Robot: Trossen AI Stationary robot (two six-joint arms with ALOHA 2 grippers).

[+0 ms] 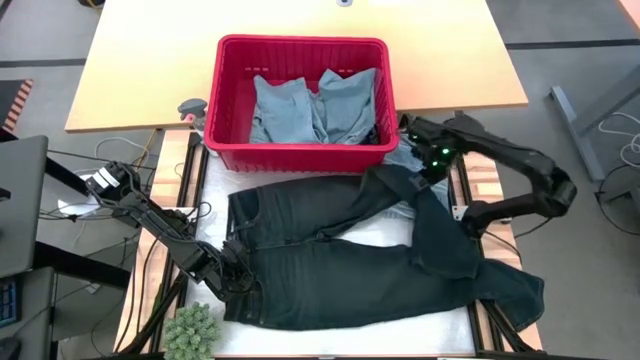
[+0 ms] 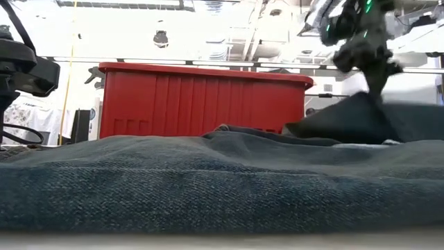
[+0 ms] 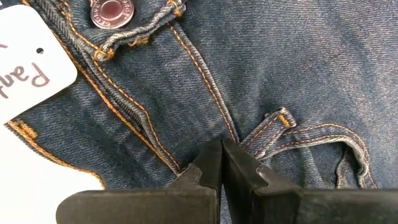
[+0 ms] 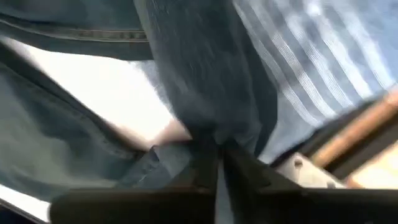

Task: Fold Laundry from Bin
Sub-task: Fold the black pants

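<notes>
White table (image 1: 350,318), dark jeans (image 1: 330,275) spread, red bin (image 1: 300,150) behind

Desk surface: dark jeans (image 1: 350,255) spread over most of it; you have bare white desk (image 1: 375,232) in a small patch between the two legs and in strips along the left and near edges.
Far side: the red bin (image 1: 300,90) stands across the back edge, touching the jeans, blocking any level pass; light blue garments (image 1: 315,105) lie inside it.
Above bin: open from overhead.
Left near corner: left end effector (image 3: 221,163), fingers together, sits on the jeans waistband; a green spiky plant (image 1: 192,330) stands just beside it.
Right side: right end effector (image 1: 432,170) hangs beside the bin's right corner, pinching a raised jeans leg.
</notes>
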